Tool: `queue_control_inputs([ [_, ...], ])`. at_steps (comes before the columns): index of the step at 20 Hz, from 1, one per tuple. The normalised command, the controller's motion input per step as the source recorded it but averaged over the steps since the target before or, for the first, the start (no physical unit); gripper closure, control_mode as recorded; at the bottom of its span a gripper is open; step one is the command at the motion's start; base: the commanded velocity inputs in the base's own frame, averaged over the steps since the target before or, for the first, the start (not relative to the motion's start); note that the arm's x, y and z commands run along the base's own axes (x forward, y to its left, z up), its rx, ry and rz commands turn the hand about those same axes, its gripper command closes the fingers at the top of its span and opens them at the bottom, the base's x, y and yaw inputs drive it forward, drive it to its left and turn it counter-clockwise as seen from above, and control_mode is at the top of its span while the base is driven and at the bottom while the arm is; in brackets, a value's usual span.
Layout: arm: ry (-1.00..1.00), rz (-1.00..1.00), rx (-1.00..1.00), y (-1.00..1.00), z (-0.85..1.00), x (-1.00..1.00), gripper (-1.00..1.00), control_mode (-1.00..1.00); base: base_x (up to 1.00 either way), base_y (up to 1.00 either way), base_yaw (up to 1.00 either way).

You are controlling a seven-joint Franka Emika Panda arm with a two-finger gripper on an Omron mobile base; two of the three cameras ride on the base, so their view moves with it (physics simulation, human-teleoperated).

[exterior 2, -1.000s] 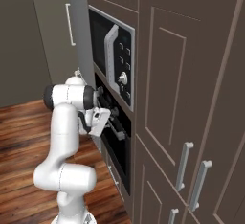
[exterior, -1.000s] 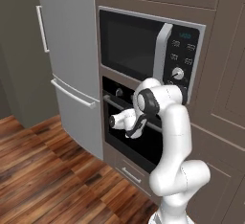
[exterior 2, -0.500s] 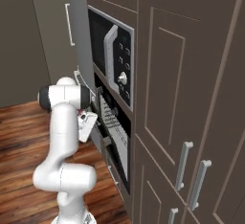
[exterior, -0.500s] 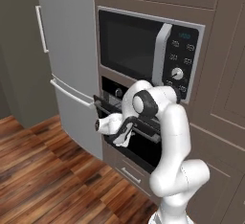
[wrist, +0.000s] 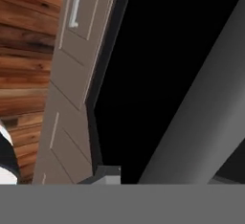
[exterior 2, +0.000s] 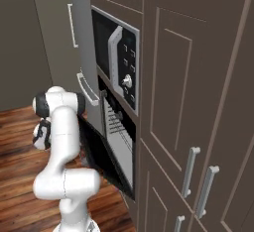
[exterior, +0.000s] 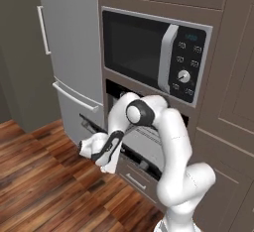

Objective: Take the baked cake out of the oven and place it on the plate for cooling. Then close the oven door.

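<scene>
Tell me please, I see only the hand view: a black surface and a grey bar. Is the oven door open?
Observer: Partly. In the right base view the oven door leans outward from its bottom hinge, roughly halfway down.
Operator: Where is the gripper?
Observer: The gripper is low, at the door's upper outer edge.
Operator: Is something inside?
Observer: A wire rack shows behind the door; whether a cake sits on it, I cannot tell.

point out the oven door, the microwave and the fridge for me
oven door (exterior 2: pixel 106 159), right base view, on its dark inner face, tilted part open
microwave (exterior: pixel 136 47), left base view, on the dark door window
fridge (exterior: pixel 74 37), left base view, on the grey upper door
</scene>
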Motion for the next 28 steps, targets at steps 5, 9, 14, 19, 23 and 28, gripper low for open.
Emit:
queue_control_inputs([
  [5,0.09,0.0,0.0,0.59,-0.79,-0.44,-1.0,-1.0,0.0,0.0,0.0],
  [9,0.01,0.0,0.0,0.13,-0.38,-0.54,-1.0,-1.0,0.0,0.0,0.0],
  [14,-0.09,-0.03,0.0,0.0,0.42,-0.73,-1.0,-1.0,0.0,0.0,0.0],
  [19,-0.18,-0.06,0.02,0.0,1.0,-0.79,-1.0,-1.0,0.0,0.0,0.0],
  [23,-0.16,-0.05,0.05,-0.04,1.0,-0.77,-1.0,-1.0,0.0,0.0,0.0],
  [28,-0.12,-0.12,0.03,-0.29,1.0,-0.46,-1.0,-1.0,0.0,0.0,0.0],
])
